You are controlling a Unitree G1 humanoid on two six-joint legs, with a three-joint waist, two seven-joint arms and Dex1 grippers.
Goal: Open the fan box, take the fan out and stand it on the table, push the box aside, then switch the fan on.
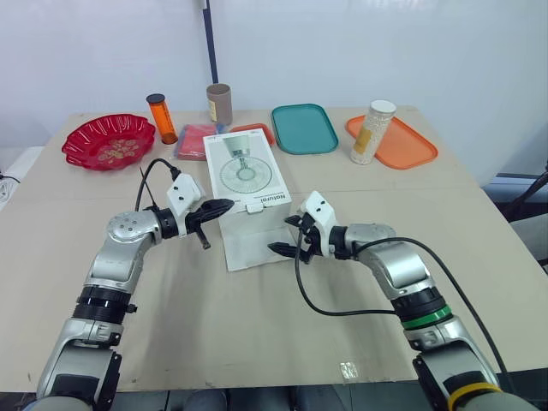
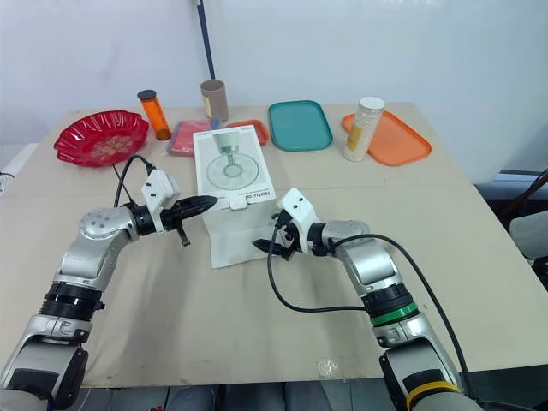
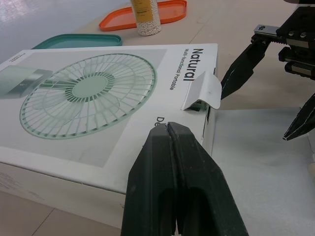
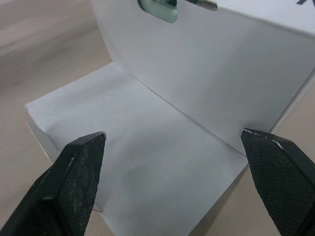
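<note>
Fan box (image 1: pixel 247 175): white, lying flat at the middle of the table (image 1: pixel 257 342), with a fan drawing and the word "Natural" on its top face.
Flap (image 1: pixel 253 244): end flap folded out from the box's near end, lying flat on the table toward the robot.
Tab (image 3: pixel 204 91): small white tab curling up at the near edge of the box top.
Left gripper (image 1: pixel 224 205): 2 fingers pressed together, tip at the near-left corner of the box top; contact cannot be told.
Right gripper (image 1: pixel 282 235): 2 fingers spread wide and holding nothing, just above the flap at the box's near-right side.
Far side of table: red bowl (image 1: pixel 108 141), orange bottle (image 1: pixel 161 118), brown tube (image 1: pixel 219 104), teal tray (image 1: pixel 303 128), orange tray (image 1: pixel 402 144), and a jar (image 1: pixel 372 133) standing at the orange tray's left edge.
</note>
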